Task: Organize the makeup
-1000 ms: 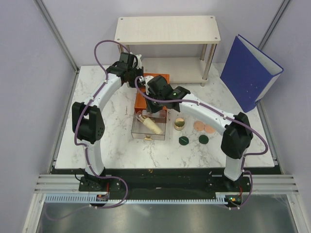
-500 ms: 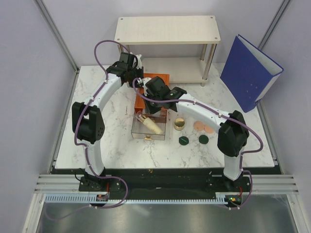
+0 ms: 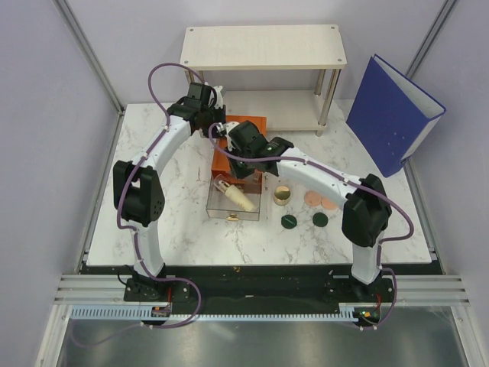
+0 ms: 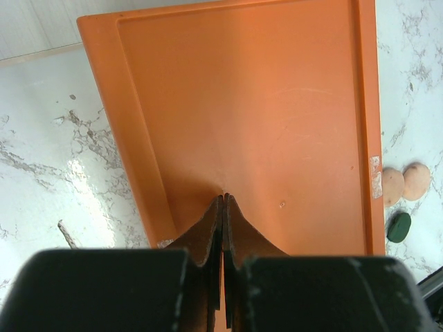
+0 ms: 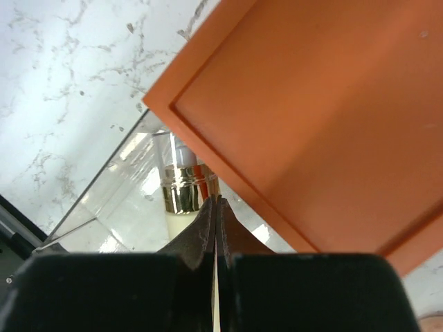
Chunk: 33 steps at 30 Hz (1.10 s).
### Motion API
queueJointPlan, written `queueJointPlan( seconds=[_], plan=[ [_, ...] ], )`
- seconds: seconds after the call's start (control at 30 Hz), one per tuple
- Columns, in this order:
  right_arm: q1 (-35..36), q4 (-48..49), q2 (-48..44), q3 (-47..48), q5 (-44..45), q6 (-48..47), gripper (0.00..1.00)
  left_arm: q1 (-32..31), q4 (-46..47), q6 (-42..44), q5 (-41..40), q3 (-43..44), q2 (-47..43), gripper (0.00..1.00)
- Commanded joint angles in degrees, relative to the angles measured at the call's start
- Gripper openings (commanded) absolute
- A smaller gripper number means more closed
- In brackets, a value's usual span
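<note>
The cream gold-capped tube [image 3: 236, 196] lies in a clear drawer [image 3: 216, 206] pulled out in front of the orange box [image 3: 255, 122]. The round gold compact [image 3: 282, 196], two peach-pink discs [image 3: 312, 198] and two dark green discs [image 3: 289, 222] lie on the table to the drawer's right. My left gripper [image 3: 222, 131] is shut and empty, its tips [image 4: 223, 198] on the orange box top [image 4: 263, 111]. My right gripper [image 3: 243, 165] is shut and empty, its tips [image 5: 217, 200] over the drawer [image 5: 118, 200] beside the tube's gold cap [image 5: 181, 195]. The grey stick lies on the table to the left of the orange box.
A wooden two-level shelf [image 3: 263, 47] stands at the back of the marble table [image 3: 160, 206]. A big blue binder [image 3: 391, 113] leans at the back right. Both arms cross over the orange box. The left wrist view also shows the peach discs [image 4: 393, 185] and a green disc [image 4: 399, 226].
My right arm has shifted a little left and toward the back, its wrist now closer to the left gripper over the orange box. The left arm and the makeup have not moved.
</note>
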Motion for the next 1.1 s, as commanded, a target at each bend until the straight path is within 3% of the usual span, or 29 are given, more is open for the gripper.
queueJointPlan(
  seconds=[0.0, 0.37, 0.67, 0.8, 1.07],
  plan=[
    [0.5, 2.4, -7.11, 1.03, -0.96, -1.87, 0.0, 0.55, -9.51, 4.53, -6.92, -3.15, 5.25, 0.02],
    [6.21, -11.48, -9.84, 1.56, -12.02, -9.51, 0.0, 0.64, -9.51, 4.53, -6.83, -3.5, 5.52, 0.02],
    [13.77, -22.03, -3.35, 4.9, -16.96, -13.91, 0.0, 0.55, -9.51, 4.18, -6.04, -4.29, 6.22, 0.02],
    [15.18, -22.13, -1.5, 3.42, -14.68, -13.91, 0.0, 0.55, -9.51, 4.44, -6.39, -4.64, 6.31, 0.02],
    [16.32, -14.75, -3.16, -3.8, 6.99, -10.66, 0.0, 0.55, -9.51, 4.62, -6.57, -4.99, 6.31, 0.02]
  ],
)
